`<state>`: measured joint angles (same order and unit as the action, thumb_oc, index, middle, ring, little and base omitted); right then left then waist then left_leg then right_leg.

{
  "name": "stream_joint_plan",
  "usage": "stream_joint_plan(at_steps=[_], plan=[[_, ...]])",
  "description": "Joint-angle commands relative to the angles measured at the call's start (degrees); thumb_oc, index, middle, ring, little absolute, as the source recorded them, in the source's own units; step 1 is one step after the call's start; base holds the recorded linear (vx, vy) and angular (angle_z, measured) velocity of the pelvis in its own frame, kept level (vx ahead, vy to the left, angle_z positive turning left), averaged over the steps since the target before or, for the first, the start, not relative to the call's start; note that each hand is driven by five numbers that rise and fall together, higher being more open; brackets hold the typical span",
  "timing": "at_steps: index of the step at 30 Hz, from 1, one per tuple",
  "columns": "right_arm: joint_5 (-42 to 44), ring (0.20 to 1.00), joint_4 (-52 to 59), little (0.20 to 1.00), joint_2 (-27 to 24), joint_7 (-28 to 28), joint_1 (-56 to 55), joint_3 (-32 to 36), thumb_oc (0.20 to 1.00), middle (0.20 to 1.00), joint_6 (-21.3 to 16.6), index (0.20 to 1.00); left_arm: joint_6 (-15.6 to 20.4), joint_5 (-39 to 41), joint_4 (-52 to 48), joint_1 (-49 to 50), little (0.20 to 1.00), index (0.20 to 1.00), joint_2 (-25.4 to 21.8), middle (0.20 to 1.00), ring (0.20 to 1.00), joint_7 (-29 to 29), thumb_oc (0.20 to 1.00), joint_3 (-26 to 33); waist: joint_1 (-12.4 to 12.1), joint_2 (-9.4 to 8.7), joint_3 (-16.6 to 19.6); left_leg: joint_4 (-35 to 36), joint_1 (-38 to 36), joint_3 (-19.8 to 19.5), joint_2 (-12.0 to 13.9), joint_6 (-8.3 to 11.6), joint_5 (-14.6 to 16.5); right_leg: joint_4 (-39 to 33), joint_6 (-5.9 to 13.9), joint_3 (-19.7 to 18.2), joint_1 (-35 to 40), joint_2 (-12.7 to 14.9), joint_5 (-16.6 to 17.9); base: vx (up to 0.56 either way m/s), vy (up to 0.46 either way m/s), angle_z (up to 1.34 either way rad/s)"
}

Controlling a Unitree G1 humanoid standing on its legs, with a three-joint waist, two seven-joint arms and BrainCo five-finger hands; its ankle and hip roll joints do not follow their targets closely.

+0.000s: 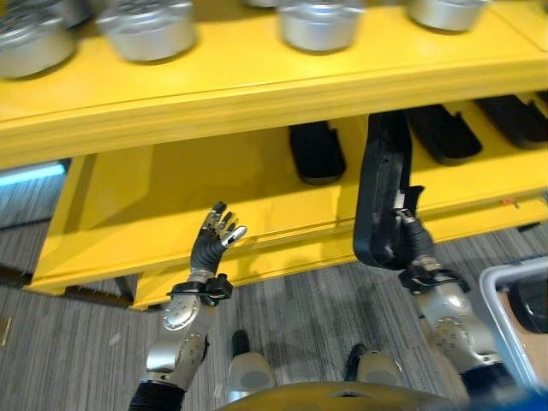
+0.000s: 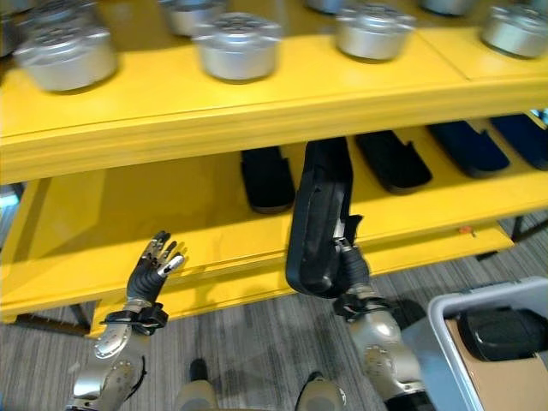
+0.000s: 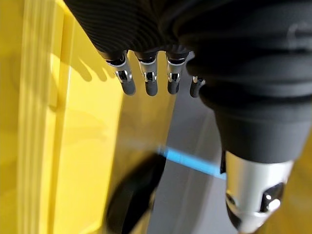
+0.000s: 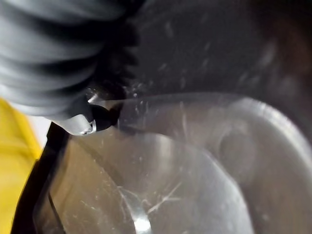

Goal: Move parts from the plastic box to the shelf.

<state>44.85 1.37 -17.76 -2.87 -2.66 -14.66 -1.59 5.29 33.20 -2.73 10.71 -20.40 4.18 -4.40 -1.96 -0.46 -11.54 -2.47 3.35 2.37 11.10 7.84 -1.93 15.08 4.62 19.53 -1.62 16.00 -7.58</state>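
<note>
**Long black part held at the lower shelf**

Grey carpet floor (image 1: 308, 308) lay under a yellow metal shelf (image 1: 257, 86). At its lower level (image 2: 197, 223) the right hand (image 2: 353, 272) grasped a long black moulded plastic part (image 2: 317, 214) from below, the part upright with its top end over that level. Similar black parts (image 2: 266, 178) lay on the level, just beside it and further right. Round silver metal canisters (image 2: 238, 44) stood on the upper level. The left hand (image 1: 216, 235) hung released, fingers straight, before the lower edge. A grey plastic box (image 2: 445, 342) sat at the right, a dark part (image 2: 505, 332) inside.
</note>
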Motion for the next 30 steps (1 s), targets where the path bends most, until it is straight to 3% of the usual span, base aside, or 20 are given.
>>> stream_joint_plan(at_steps=[1,3,5,9,19,22,23,30], plan=[[0.24,0.200,5.78,0.200,-0.79,2.05,4.39,1.31,0.200,0.200,-3.57,0.200,3.11,1.63,-3.85,1.41,1.000,1.000,-1.52,1.000,1.000,-0.59,1.000,1.87,-1.90,1.44,0.93,2.02,-1.21,-2.45,3.31,-1.20,-1.00,2.28,1.05,1.93,0.10,-0.81,-2.13,0.05,0.241,0.48],[0.02,0.200,6.02,0.200,-0.75,2.20,4.90,0.87,0.200,0.200,-3.51,0.200,3.18,1.60,-3.81,1.07,1.000,1.000,-1.79,1.000,1.000,-0.45,1.000,1.75,-2.27,1.26,0.86,0.74,-0.46,-2.99,2.12,-1.34,-0.06,1.02,1.47,2.56,1.08,-0.03,-1.39,0.04,0.223,0.50],[-1.04,0.200,6.39,0.200,-1.12,2.53,7.16,-0.22,0.200,0.200,-3.48,0.200,3.45,1.55,-3.61,0.09,1.000,1.000,-2.91,1.000,1.000,0.00,1.000,1.76,-3.85,0.47,0.48,-2.96,2.05,-4.39,-0.70,-1.72,1.98,-1.12,2.18,3.80,2.72,1.32,-0.31,0.03,0.203,0.41],[-2.35,0.200,6.12,0.200,-1.54,1.87,11.02,-1.41,0.200,0.200,-3.45,0.200,3.56,1.54,-3.65,-0.98,1.000,1.000,-3.91,1.000,1.000,0.85,1.000,1.42,-6.07,-0.75,-0.13,-5.94,4.50,-5.82,-2.79,-1.75,3.37,-3.18,2.77,5.68,4.59,2.04,0.65,0.03,0.090,0.29],[-3.34,0.200,1.34,0.200,-0.89,-2.87,23.15,-3.40,0.200,0.200,-4.23,0.200,3.24,2.57,-4.05,-0.86,1.000,1.000,-5.97,1.000,1.000,1.88,1.000,1.05,-11.35,-2.83,-1.59,-9.07,7.38,-6.77,-4.62,-2.36,4.99,-5.57,3.26,8.06,5.79,2.29,1.88,0.02,0.037,0.14],[-3.05,0.200,-0.15,0.200,-0.36,-4.38,25.24,-3.36,0.200,0.200,-4.43,0.200,3.29,2.94,-4.31,-1.02,1.000,1.000,-6.49,1.000,1.000,2.10,1.000,0.60,-12.05,-2.82,-2.13,-9.81,8.07,-6.86,-4.70,-2.42,5.28,-5.29,3.22,8.21,5.57,2.27,1.85,-0.01,-0.008,0.12],[-1.94,0.200,-2.08,0.200,0.23,-6.04,28.09,-3.46,0.200,0.200,-5.11,0.200,3.30,3.32,-4.57,-1.64,1.000,1.000,-7.17,1.000,1.000,2.42,1.000,-0.10,-12.85,-2.39,-3.31,-11.66,8.86,-6.95,-4.25,-1.99,6.83,-4.07,3.49,7.44,5.00,2.12,0.65,-0.03,-0.023,0.05],[-3.36,0.200,-10.26,0.200,-2.21,-13.95,43.09,0.20,0.200,0.200,-6.82,0.200,4.45,5.15,-6.05,-3.52,1.000,1.000,-9.71,1.000,1.000,3.20,1.000,-2.59,-13.56,0.70,-8.19,-16.03,13.54,-6.73,-4.44,-2.15,7.54,1.80,3.05,5.67,-1.06,3.46,-0.56,-0.09,0.028,-0.03]])
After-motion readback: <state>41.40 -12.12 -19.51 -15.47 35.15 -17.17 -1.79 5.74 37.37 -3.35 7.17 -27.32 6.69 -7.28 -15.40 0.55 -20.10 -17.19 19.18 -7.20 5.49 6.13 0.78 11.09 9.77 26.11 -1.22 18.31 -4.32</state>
